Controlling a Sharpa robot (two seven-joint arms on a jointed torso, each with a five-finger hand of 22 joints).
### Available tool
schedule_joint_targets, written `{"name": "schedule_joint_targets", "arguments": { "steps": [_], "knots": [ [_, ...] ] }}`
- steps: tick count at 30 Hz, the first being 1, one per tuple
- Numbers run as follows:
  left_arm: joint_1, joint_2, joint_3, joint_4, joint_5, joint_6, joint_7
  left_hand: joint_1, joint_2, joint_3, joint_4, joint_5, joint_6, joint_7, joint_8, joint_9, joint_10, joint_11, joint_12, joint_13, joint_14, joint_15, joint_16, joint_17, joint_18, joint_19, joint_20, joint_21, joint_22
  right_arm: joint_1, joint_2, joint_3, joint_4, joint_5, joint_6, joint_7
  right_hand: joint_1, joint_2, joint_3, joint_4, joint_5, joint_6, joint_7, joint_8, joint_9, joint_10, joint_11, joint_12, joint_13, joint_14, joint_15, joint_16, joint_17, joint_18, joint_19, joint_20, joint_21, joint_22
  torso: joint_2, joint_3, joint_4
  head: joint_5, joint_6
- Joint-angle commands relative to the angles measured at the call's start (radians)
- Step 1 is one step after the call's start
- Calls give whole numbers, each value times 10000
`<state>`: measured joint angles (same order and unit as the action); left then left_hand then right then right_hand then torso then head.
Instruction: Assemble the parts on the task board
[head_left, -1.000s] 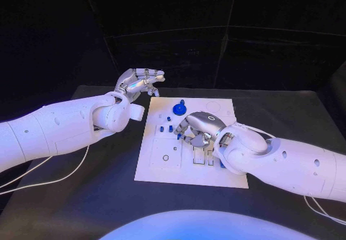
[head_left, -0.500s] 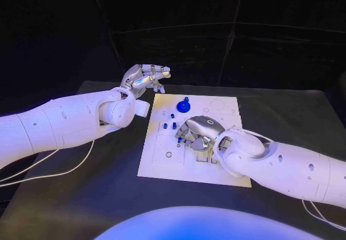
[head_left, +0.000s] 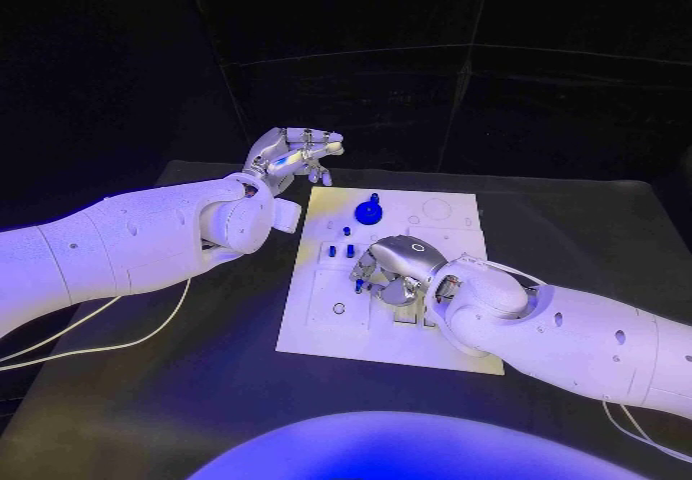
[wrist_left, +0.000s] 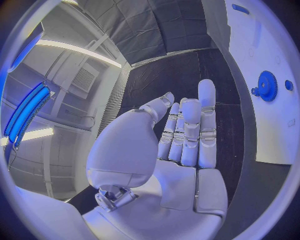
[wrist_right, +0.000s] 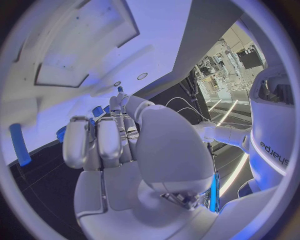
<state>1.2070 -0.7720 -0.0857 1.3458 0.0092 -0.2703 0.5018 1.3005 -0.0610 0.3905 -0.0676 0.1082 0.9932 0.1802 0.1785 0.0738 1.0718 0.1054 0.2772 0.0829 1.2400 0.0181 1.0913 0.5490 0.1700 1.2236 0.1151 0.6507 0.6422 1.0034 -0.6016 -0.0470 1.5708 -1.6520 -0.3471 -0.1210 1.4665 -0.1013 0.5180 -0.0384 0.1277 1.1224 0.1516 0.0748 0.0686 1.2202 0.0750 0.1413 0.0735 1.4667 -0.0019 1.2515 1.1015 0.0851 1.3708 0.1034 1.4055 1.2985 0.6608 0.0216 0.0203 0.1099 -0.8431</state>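
The white task board (head_left: 310, 325) lies in the middle of the black table. A blue gear (head_left: 369, 211) stands near its far edge, with small blue parts (head_left: 340, 251) just nearer. My right hand (head_left: 392, 265) hangs over the board's middle. Its fingertips reach down beside a small blue part (head_left: 358, 286), and whether they pinch it is hidden. The right wrist view shows that hand (wrist_right: 119, 145) over the board (wrist_right: 69, 60), beside a blue part (wrist_right: 20, 145). My left hand (head_left: 296, 155) is raised beyond the board's far left corner. In the left wrist view its palm (wrist_left: 181, 140) is bare and the gear (wrist_left: 267, 86) shows.
The board (wrist_left: 265, 125) carries round recesses (head_left: 437, 208) near the gear and rectangular slots (head_left: 407, 318) by my right wrist. White cables (head_left: 101, 345) trail over the table under my left arm. Bare black tabletop (head_left: 202, 390) runs along the board's left and near sides.
The whole head view has shifted a little. My right hand has sunk slightly toward the near side of the board. My left hand stays raised in about the same place.
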Motion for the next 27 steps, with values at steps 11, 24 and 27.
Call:
{"name": "schedule_joint_targets", "arguments": {
  "steps": [11, 24, 27],
  "knots": [
    [16, 19, 9, -26, 31, 155, 14, 34, 44, -53, 19, -17, -70, 17, 61, 6, -49, 15, 36, 10, -70, 12, -52, -8, 124, -64, 17, -45, -10, 8, 77, 0, -35, -297, 394, -147, -100, 26, 21, -1, -63, 41, 35, -21, 12, 22, 46, -53, 8, 241, -17, 36, -10, -161, 2, 6, 16, -9, -4, -2, 7, 28, -53],
    [15, 21, 8, -43, 31, 180, -3, 34, 44, -53, 19, -17, -70, 17, 61, 6, -49, 15, 36, 10, -70, 12, -52, -8, 124, -64, 17, -45, -10, 6, 118, -2, -49, -624, 304, -475, -136, 36, 16, 0, -83, 40, 34, -23, 13, 18, 45, -57, 9, 239, -16, 30, -24, -160, 0, 8, 14, -10, 1, -3, 1, 34, -80],
    [15, 23, 8, -46, 31, 186, -8, 34, 44, -53, 19, -17, -70, 17, 61, 6, -49, 15, 36, 10, -70, 12, -52, -8, 124, -64, 17, -45, -10, 6, 132, -2, -47, -634, 320, -471, -136, 36, 16, 0, -83, 40, 34, -23, 13, 18, 45, -57, 9, 239, -16, 30, -24, -160, 0, 8, 14, -10, 5, -3, 3, 36, -83]
  ]
}}
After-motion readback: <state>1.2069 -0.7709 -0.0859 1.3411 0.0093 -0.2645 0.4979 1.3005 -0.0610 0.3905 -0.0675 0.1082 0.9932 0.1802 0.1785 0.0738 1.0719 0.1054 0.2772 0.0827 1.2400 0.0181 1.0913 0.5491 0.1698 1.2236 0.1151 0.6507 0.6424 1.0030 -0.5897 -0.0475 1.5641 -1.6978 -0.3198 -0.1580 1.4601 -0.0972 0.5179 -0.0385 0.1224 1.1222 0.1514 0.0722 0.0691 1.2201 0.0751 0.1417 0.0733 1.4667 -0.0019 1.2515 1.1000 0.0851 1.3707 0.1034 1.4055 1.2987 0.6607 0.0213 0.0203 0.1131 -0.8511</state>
